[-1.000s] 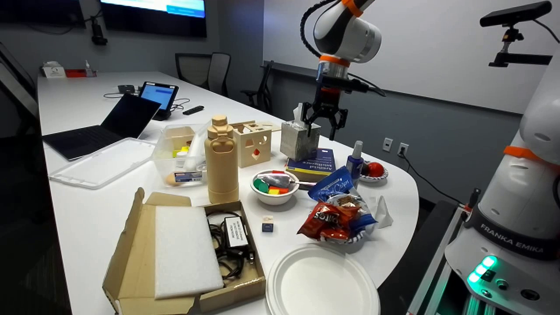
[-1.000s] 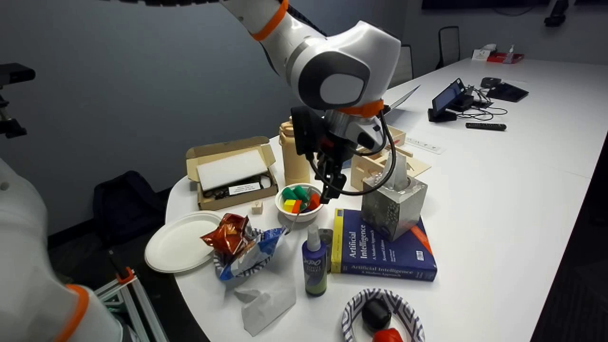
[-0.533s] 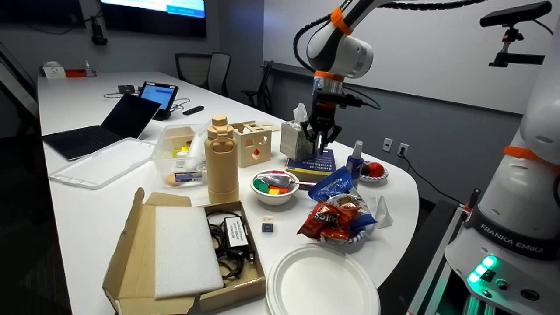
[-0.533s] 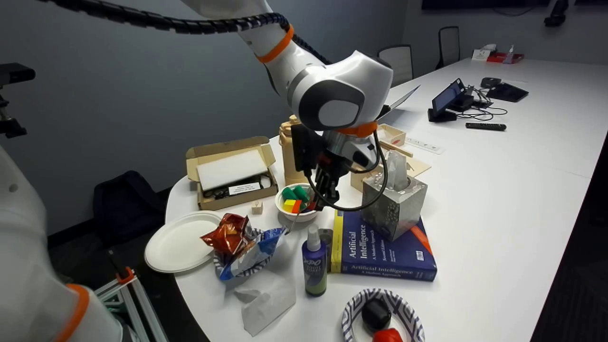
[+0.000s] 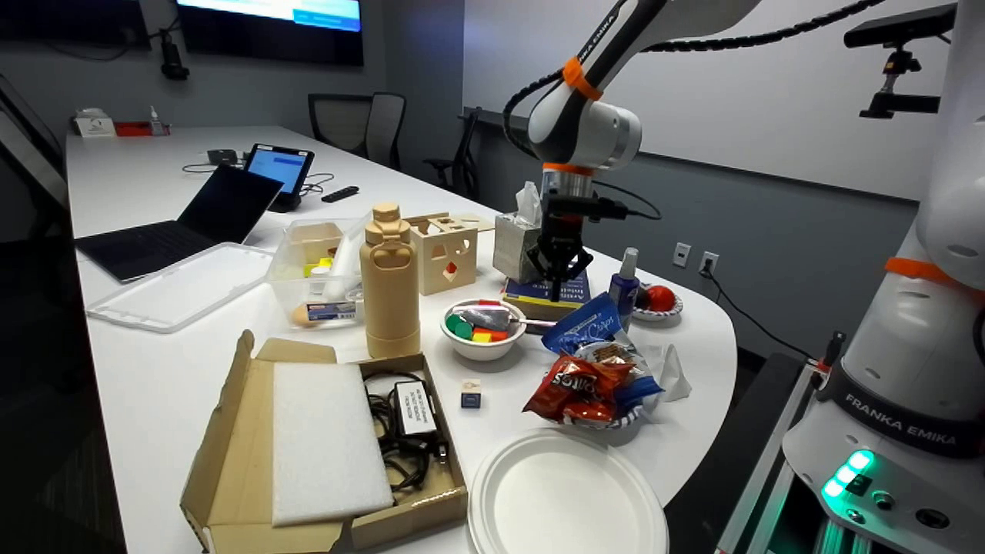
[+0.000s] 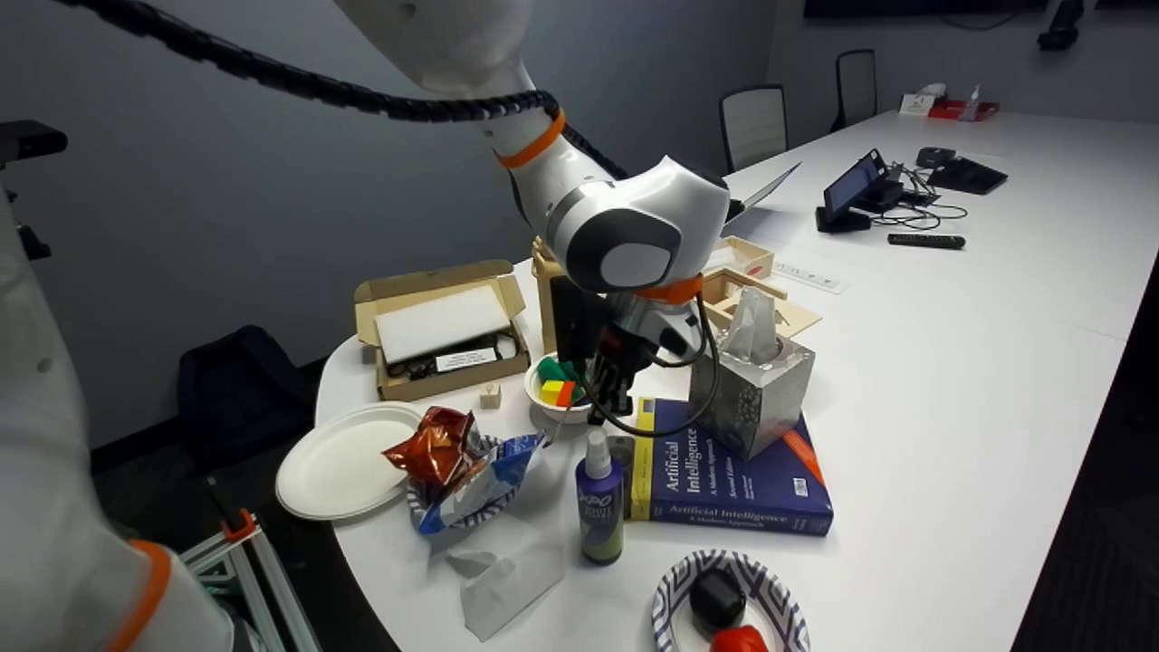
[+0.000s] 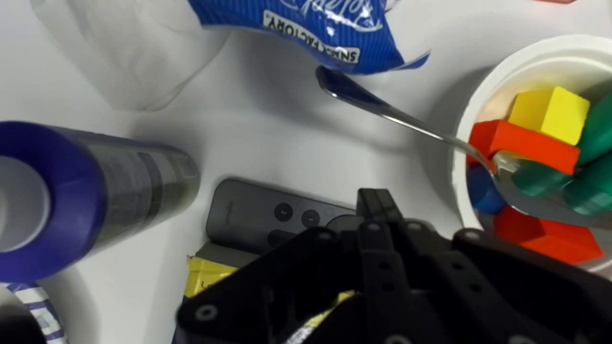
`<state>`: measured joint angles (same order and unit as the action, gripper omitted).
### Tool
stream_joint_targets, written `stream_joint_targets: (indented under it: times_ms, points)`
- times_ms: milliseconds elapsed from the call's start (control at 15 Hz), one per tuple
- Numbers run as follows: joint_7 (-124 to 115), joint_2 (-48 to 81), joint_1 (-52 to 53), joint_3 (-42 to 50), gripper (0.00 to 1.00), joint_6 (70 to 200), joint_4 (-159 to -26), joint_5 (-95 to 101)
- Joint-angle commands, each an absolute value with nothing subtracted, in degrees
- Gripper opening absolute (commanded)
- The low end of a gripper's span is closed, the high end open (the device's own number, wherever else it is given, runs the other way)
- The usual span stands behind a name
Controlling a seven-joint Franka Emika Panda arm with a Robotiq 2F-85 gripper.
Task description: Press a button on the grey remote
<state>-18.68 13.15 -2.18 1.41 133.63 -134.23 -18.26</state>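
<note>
- The white tabletop [image 6: 978, 435]: below the gripper [image 7: 376, 204]; bears all loose items listed here.
- The Artificial Intelligence textbook [image 6: 724, 493]: flat, its yellow-spined edge close below the gripper; no part in the press.
- The gripper itself: pointed down, fingers together with no gap visible, nothing held. Readiness for pressing is judged not yet complete.
- The white bowl [image 5: 481, 351] of coloured blocks [image 7: 535, 145]: near the gripper, to one side, apparently apart from it.
- The Expo spray bottle [image 6: 600, 516]: upright, near the gripper on the side away from the bowl.
- The black remote [image 6: 925, 241]: well apart from the gripper; judged not the target.
- The grey remote [image 7: 260, 215]: lies alongside the textbook's spine, one end hidden behind the fingertips in the wrist view, the other toward the spray bottle. Contact with the book cannot be told. Positioning is judged nearly done; the exterior views suggest a gap below the fingertips.
- The round disc [image 7: 342, 222]: beside the fingertips, partly hidden; the likeliest mark.
- The small round buttons [image 7: 311, 218]: farther from the fingertips, uncovered. No press is shown. Outstanding, as judged: final alignment, lowering, the press, then lifting clear.
</note>
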Motion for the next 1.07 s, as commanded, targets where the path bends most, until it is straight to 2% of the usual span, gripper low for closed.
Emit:
stream_joint_targets:
  times_ms: [0,1000]
  points:
    - [-18.5,15.7,-1.8,1.0,0.00,135.2,-133.7,-20.4]
    - [-19.1,22.7,-2.2,0.9,0.00,140.3,-130.9,-21.8]
